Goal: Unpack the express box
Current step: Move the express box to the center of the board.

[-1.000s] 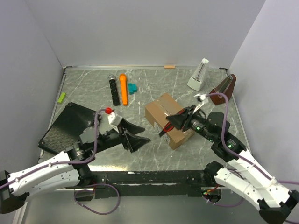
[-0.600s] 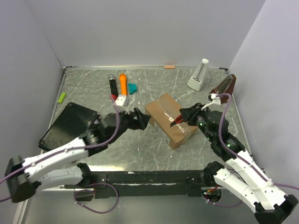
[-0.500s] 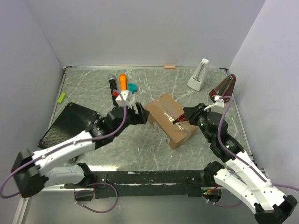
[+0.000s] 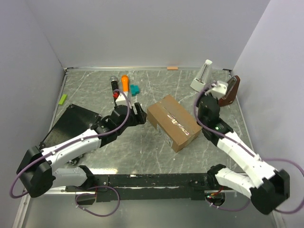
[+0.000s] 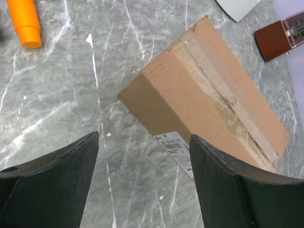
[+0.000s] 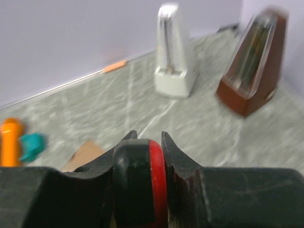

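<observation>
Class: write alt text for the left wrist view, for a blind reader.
A brown express box, tape along its top seam, lies on a marbled table beyond the open left tool. An orange cylinder shows top left.

The express box (image 4: 173,121) is a brown corrugated cardboard carton, flaps shut, lying flat on the worktop (image 4: 142,152) just right of the frame's centre. It is turned diagonally, upper left to lower right. A wrinkled clear tape strip (image 5: 224,96) runs along its top seam, and a white label (image 5: 173,145) sits on one long side.
</observation>
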